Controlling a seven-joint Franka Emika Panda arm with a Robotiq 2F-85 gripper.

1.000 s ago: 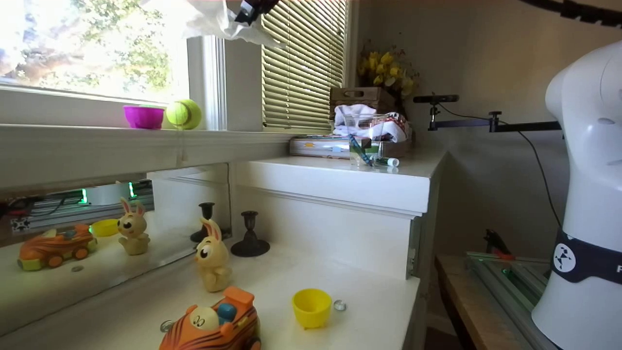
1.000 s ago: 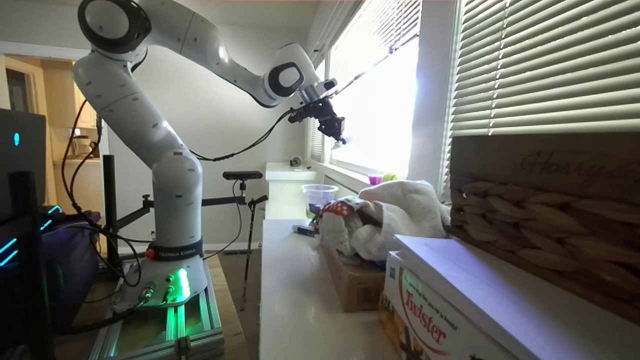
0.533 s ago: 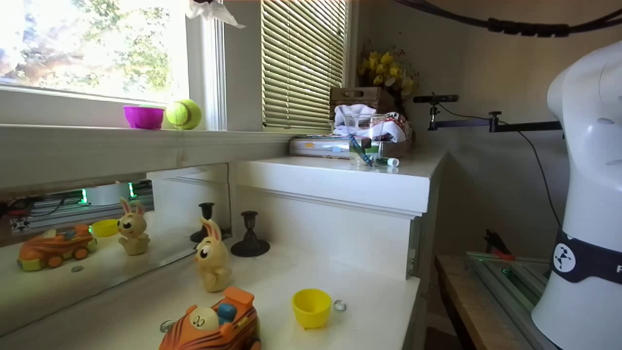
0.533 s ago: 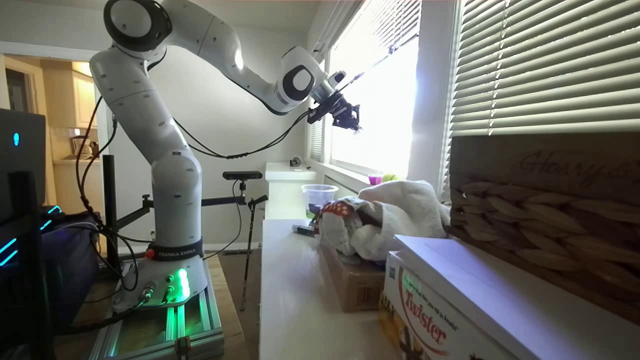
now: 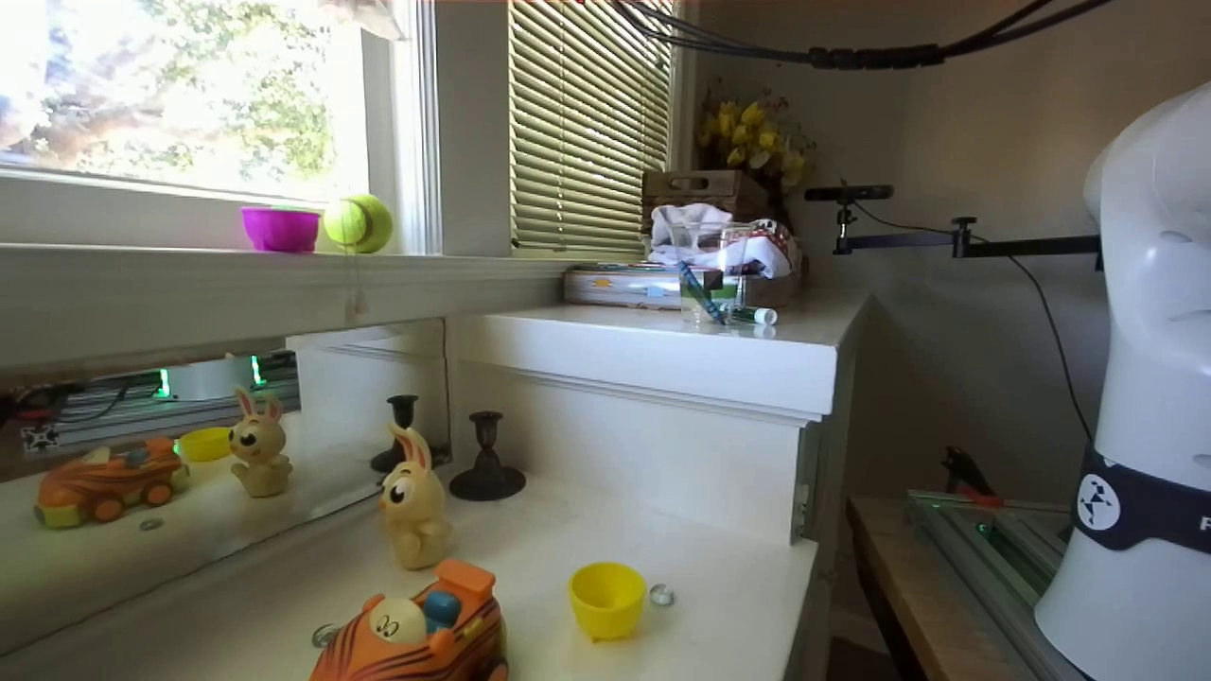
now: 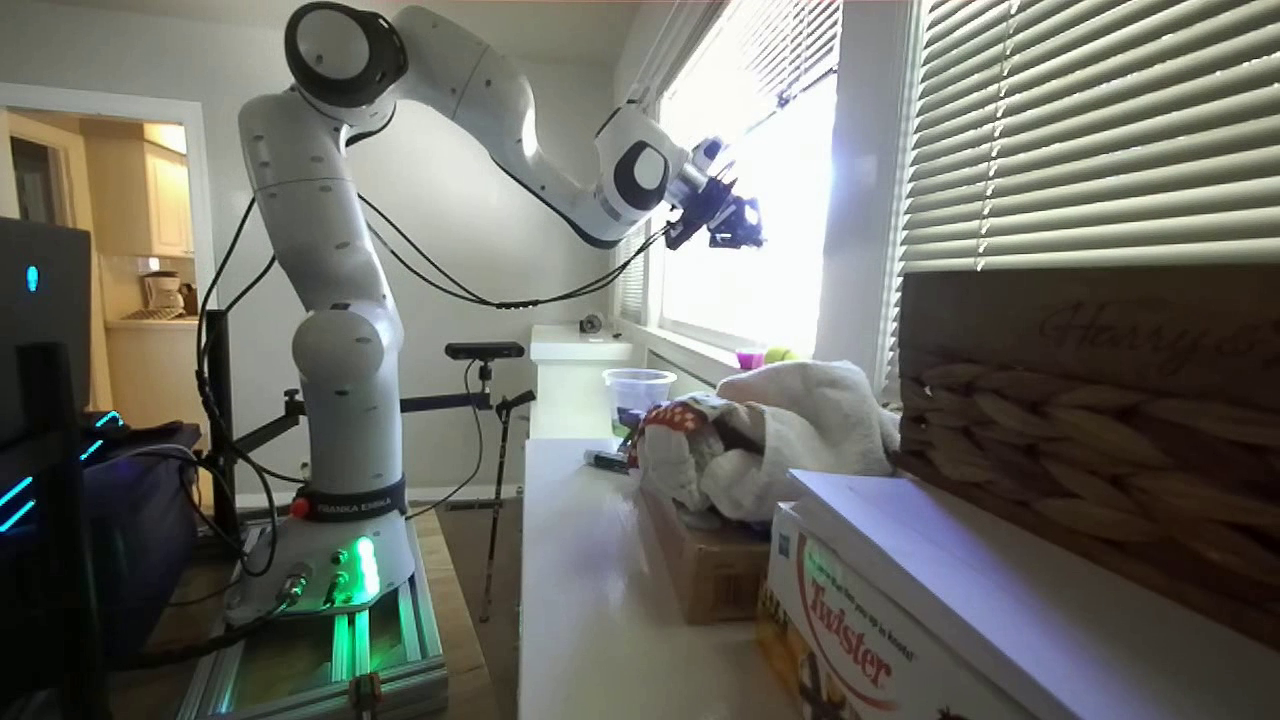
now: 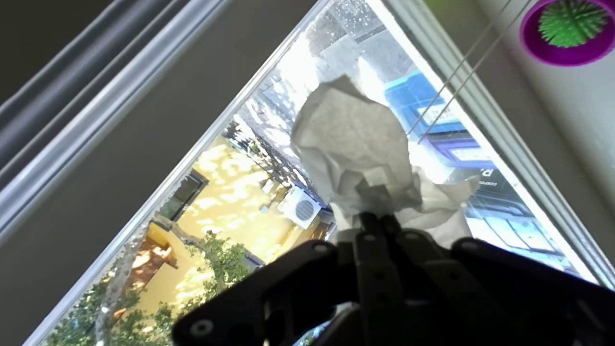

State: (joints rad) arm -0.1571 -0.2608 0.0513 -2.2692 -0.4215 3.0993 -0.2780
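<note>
In the wrist view my gripper (image 7: 380, 221) is shut on a crumpled white tissue (image 7: 353, 137), which spreads out beyond the fingertips in front of the window. A corner of the tissue shows at the top edge of an exterior view (image 5: 369, 14), where the gripper itself is out of the picture. In an exterior view the gripper (image 6: 758, 240) is raised high against the bright window glass (image 6: 745, 290), well above the sill. The tissue is lost in the glare there. A purple bowl (image 7: 552, 55) with a green spiky ball (image 7: 571, 23) sits on the sill.
A tennis ball (image 5: 358, 223) stands beside the purple bowl on the sill. A rabbit toy (image 5: 414, 506), orange toy car (image 5: 416, 629), yellow cup (image 5: 606, 601) and dark candle holder (image 5: 486, 463) stand on the lower shelf. A clear tub (image 6: 638, 385), towel (image 6: 800, 420) and Twister box (image 6: 860, 640) are on the counter.
The arm has moved toward the window and the gripper has risen, with the tissue still in it. In an exterior view the tissue has moved up and left, almost out of the picture.
</note>
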